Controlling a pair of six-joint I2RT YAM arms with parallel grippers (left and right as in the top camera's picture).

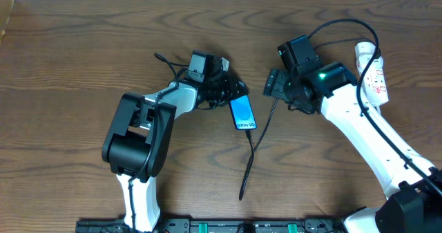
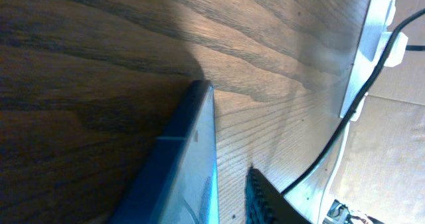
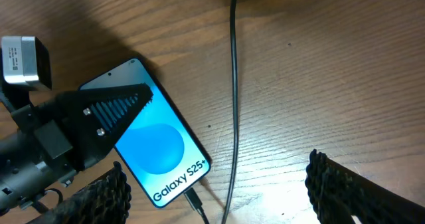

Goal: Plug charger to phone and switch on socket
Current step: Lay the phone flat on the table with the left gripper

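The phone [image 1: 242,113] lies flat on the wooden table, its blue screen up; the right wrist view reads "Galaxy S25+" on the phone [image 3: 159,144]. The charger [image 1: 257,140] is a thin black cable, and its plug tip [image 3: 194,201] sits in the phone's bottom edge. My left gripper [image 1: 230,95] straddles the phone's top end with its jaws apart. A strip of wood shows between one of its fingers [image 2: 265,197] and the phone's edge [image 2: 189,157]. My right gripper [image 1: 273,86] hovers open right of the phone, holding nothing. The socket [image 1: 373,70] lies at the far right.
The charger cable loops down toward the front edge [image 1: 242,191] and back up past my right gripper. The socket [image 2: 368,44] and its white cord [image 2: 335,164] show beyond the phone in the left wrist view. Both arm bases stand along the near edge.
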